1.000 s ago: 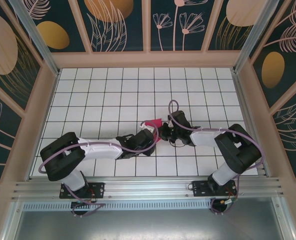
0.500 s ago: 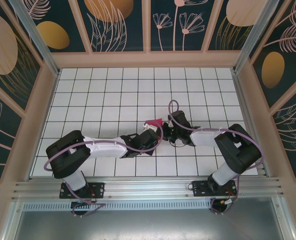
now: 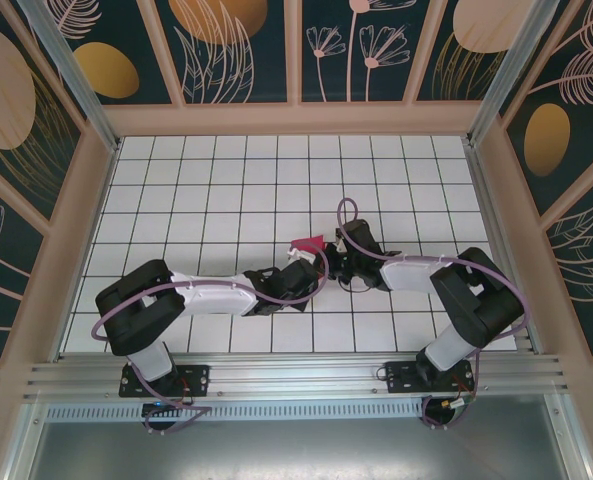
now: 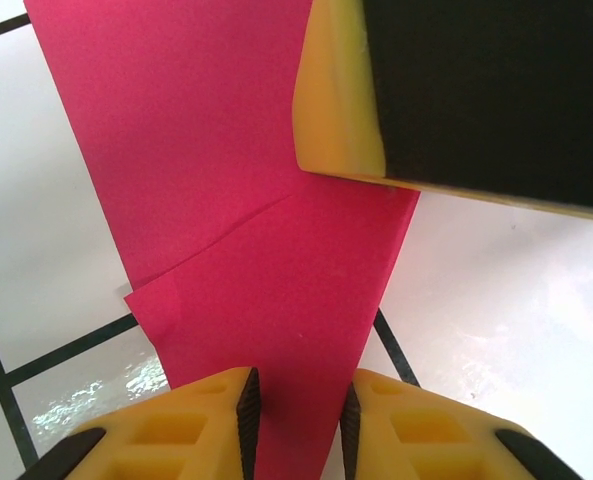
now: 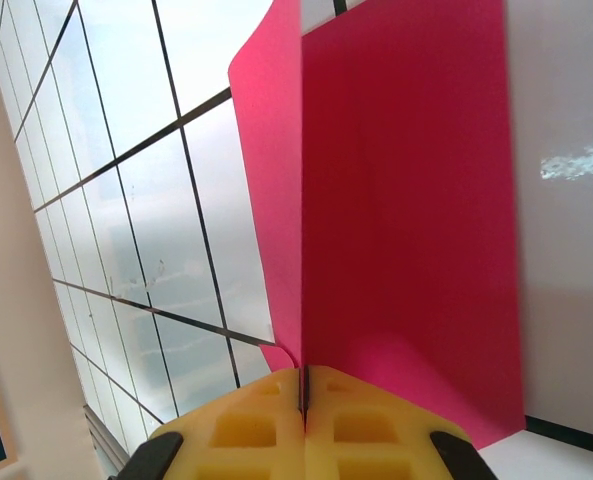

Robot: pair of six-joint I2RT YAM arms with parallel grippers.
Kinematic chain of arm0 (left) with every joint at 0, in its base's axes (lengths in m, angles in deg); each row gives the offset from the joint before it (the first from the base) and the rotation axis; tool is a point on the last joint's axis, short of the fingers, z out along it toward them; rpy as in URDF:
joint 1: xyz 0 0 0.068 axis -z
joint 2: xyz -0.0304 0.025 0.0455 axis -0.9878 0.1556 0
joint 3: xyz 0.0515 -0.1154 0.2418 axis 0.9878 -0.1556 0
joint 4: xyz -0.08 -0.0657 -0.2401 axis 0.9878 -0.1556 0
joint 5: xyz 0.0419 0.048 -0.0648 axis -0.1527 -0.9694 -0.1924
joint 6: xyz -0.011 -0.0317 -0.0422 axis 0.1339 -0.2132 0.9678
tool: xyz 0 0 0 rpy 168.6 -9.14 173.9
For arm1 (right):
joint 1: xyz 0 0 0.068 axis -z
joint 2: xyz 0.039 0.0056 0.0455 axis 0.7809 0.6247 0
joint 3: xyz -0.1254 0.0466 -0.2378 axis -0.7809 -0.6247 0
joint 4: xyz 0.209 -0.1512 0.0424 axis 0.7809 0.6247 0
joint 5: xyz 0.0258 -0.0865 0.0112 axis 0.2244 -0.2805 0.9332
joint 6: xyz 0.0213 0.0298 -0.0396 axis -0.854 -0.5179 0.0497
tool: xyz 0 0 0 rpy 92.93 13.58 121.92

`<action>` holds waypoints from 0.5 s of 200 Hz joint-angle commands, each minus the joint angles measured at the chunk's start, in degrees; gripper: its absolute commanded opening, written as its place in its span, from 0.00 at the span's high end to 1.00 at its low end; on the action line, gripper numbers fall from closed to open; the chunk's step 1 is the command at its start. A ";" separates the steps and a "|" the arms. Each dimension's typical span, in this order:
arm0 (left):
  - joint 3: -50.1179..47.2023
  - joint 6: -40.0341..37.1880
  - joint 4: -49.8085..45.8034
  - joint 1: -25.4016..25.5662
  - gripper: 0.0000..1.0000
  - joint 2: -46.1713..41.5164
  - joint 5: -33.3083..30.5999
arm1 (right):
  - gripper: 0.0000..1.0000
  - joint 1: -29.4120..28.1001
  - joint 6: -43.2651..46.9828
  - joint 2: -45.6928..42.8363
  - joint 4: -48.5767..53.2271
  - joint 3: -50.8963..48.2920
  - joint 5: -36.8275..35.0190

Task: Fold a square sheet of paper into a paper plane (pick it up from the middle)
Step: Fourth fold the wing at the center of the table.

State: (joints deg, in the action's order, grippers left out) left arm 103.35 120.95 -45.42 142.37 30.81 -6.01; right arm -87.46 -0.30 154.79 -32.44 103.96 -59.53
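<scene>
On the left of the top view, the left arm [image 3: 206, 295], white with black joints and a purple cable, reaches across the table [image 3: 216, 180]. The table is a glossy white surface cut into square tiles by thin black lines. The left gripper [image 3: 311, 268] is near the middle of the table, just beside the paper [image 3: 309, 243]. From the left wrist, its yellow ribbed fingers [image 4: 201, 415] stand a little apart and the paper fills the gap between them; whether they press on it I cannot tell.

The paper is thin, matte and magenta-red. It is folded, with one layer lying over another along a sharp slanted edge. It is raised above the tiles between the two grippers.

On the right, the right gripper [image 3: 338, 262] meets the paper from the other side. In the right wrist view its yellow pads [image 5: 246, 430] are pressed together and pinch the fold of the paper in their seam. Two flat leaves rise from there, and the left leaf curls slightly outward.
</scene>
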 commanded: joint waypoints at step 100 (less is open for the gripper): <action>0.42 0.36 -0.07 0.24 0.93 0.54 -0.91 | 0.88 0.05 2.24 -0.93 3.33 1.79 -0.64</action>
State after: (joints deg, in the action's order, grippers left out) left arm 103.80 120.51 -45.77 142.37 30.81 -5.96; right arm -87.44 0.18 154.79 -30.96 104.09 -59.57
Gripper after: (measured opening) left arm 0.097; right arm 0.106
